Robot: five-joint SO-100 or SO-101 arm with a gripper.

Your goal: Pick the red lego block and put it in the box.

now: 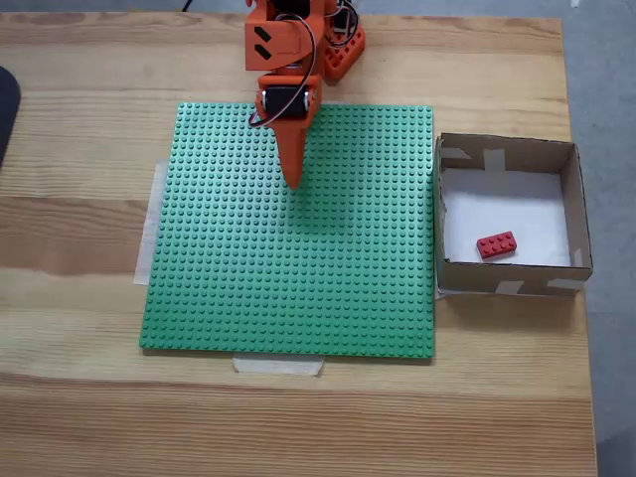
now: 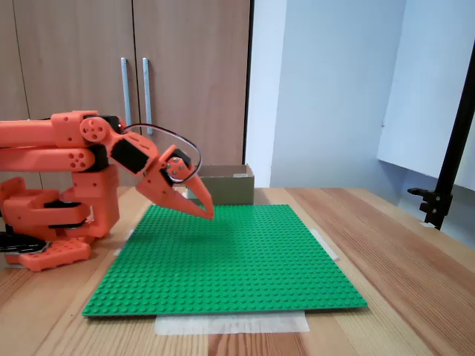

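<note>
My pincer (image 1: 293,179) hangs closed and empty over the green baseplate (image 1: 298,278), well apart from the red lego block (image 1: 496,244) lying inside the box (image 1: 507,156).

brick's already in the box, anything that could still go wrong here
Little is likely. The red lego block lies loose near the box's front wall, so a knock to the light cardboard could shift it. The gripper hangs low above the green baseplate; a downward move might catch its studs.

Cardboard box (image 1: 509,278) (matt), wooden table (image 1: 79,238)
</note>
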